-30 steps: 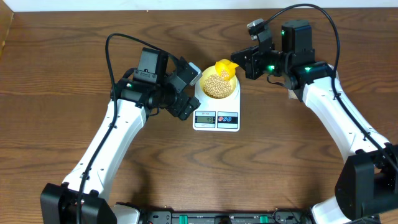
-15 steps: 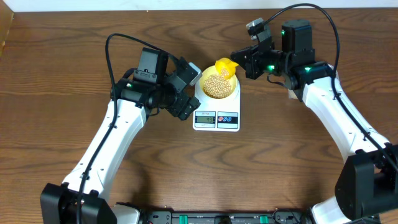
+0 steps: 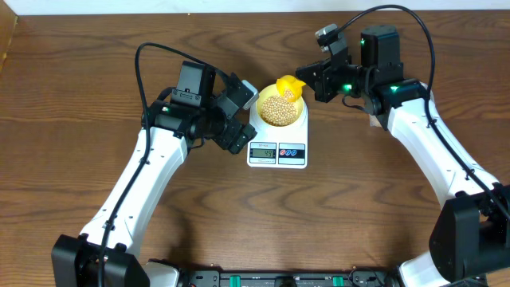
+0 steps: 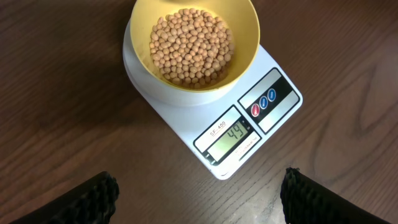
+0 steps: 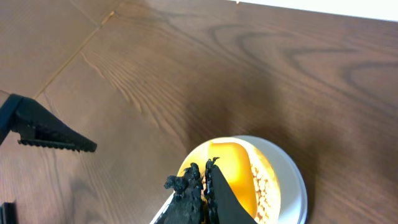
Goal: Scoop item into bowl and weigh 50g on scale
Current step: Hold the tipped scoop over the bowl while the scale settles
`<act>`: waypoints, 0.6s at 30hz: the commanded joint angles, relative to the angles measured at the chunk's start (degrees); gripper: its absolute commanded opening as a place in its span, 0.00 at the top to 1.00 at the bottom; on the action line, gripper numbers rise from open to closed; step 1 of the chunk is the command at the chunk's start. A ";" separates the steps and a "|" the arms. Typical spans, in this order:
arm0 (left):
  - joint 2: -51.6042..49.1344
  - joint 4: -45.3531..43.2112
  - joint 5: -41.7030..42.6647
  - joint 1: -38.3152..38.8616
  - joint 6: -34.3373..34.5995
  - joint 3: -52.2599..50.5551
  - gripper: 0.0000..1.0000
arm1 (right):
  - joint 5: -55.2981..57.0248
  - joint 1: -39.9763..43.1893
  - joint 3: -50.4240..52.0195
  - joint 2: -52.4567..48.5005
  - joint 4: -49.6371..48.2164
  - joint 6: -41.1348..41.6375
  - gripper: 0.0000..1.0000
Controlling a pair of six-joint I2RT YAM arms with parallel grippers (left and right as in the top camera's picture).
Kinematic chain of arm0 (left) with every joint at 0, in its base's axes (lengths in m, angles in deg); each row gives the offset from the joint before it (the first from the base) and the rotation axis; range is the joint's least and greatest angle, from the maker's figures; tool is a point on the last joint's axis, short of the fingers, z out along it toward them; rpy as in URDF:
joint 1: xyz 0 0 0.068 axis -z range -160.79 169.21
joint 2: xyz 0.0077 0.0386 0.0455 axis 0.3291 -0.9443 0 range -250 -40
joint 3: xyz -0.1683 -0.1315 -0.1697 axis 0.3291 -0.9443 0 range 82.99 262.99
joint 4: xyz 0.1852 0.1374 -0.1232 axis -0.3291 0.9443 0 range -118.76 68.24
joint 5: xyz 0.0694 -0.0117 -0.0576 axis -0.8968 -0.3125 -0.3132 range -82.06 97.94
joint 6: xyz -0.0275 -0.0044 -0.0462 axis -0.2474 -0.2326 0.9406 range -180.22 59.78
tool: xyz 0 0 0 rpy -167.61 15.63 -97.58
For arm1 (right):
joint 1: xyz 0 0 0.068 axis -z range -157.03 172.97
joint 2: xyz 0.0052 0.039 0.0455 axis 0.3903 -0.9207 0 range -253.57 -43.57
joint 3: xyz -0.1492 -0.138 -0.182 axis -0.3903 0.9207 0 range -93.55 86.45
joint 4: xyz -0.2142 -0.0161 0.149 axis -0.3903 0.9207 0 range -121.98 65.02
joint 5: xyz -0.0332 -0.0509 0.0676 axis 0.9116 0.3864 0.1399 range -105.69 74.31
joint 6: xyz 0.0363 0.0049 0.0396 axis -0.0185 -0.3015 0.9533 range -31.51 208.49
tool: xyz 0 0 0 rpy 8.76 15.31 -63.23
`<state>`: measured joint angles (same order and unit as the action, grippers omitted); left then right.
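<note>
The white scale (image 3: 277, 153) stands at table centre with the pale-yellow bowl (image 3: 260, 101) on it, holding a heap of tan beans (image 3: 279, 112). In the left wrist view the bowl (image 4: 245, 25) and beans (image 4: 189, 46) sit on the scale (image 4: 281, 79); its display (image 4: 235, 134) reads 49. My right gripper (image 3: 307, 80) is shut on a bright yellow scoop (image 3: 288, 86), tilted over the bowl's far rim; the right wrist view shows the closed gripper (image 5: 204, 177), the scoop (image 5: 233, 168) and beans (image 5: 264, 193). My left gripper (image 3: 242, 118) is open and empty, left of the scale, its jaws wide apart (image 4: 199, 202).
Brown wooden table (image 3: 351, 207) all round. The scale's round white platform (image 5: 293, 183) shows under the bowl. One left gripper finger (image 5: 53, 134) appears at the left of the right wrist view. A white strip (image 3: 239, 6) runs along the table's far edge.
</note>
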<state>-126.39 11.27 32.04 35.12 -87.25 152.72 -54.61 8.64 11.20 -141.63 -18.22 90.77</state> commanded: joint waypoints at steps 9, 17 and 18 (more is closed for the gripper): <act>0.24 0.00 0.74 -0.24 -0.37 -0.63 0.14 | 0.20 -0.39 -0.02 1.36 -0.85 -1.01 0.99; 0.24 0.00 0.74 -0.24 -0.37 -0.63 0.14 | 0.39 -0.48 0.00 1.36 -1.57 0.24 0.99; 0.24 0.00 0.74 -0.24 -0.37 -0.63 0.14 | 0.50 -0.52 0.00 1.36 -0.17 -0.20 0.99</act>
<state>-126.39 11.27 32.04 35.12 -87.25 152.72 -54.41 8.64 11.20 -141.59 -19.86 90.68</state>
